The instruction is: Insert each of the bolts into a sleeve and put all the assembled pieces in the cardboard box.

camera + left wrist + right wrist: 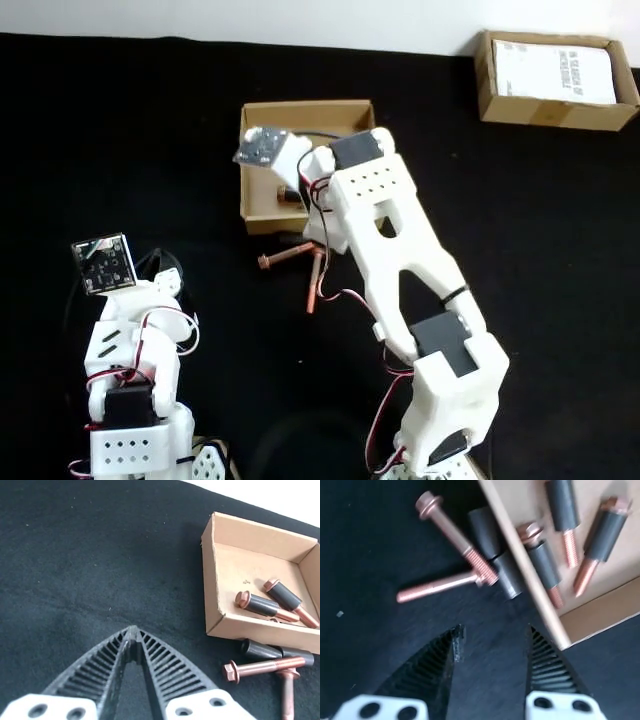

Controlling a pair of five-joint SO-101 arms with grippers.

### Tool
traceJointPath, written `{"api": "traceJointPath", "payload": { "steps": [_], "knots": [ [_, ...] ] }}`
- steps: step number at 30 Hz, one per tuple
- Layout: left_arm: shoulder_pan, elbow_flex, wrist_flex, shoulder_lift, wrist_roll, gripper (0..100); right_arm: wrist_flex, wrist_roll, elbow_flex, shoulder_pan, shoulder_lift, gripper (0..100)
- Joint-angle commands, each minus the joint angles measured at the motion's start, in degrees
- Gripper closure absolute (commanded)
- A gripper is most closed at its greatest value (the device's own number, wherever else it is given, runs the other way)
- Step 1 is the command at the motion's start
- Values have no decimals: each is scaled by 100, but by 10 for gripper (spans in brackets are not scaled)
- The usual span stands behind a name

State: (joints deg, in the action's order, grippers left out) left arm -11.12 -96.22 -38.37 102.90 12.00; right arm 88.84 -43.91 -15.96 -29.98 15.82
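My right gripper [495,632] is open and empty, low over the black table beside the near corner of the cardboard box [600,612]. Three bolts in dark sleeves [542,562] lie inside that box. Just outside its wall lie two bare copper bolts [452,530] [440,586] and two empty dark sleeves [485,527] [507,575]. My left gripper [132,630] is shut with nothing in it, over bare cloth well short of the box [220,580]. From there two sleeved bolts [260,604] show in the box, with the loose bolts [262,667] and sleeves [260,650] in front of it.
In the high view the right arm stretches from the near edge to the box [300,105], partly covering it; the loose bolts [285,258] lie just before it. A second cardboard box [555,110] holding white paper sits at the far right. Black cloth covers the table.
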Motion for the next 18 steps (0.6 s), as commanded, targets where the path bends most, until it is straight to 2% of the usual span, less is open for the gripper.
{"api": "traceJointPath", "payload": {
  "steps": [1,11,18],
  "knots": [
    [-40,-101,-35,-22,18,991,136,70,-198,-4,-321,829],
    [-40,-101,-44,-22,18,991,-963,97,523,189,453,829],
    [-40,-101,-44,-13,18,991,-1455,97,505,180,1024,829]
  ]
}}
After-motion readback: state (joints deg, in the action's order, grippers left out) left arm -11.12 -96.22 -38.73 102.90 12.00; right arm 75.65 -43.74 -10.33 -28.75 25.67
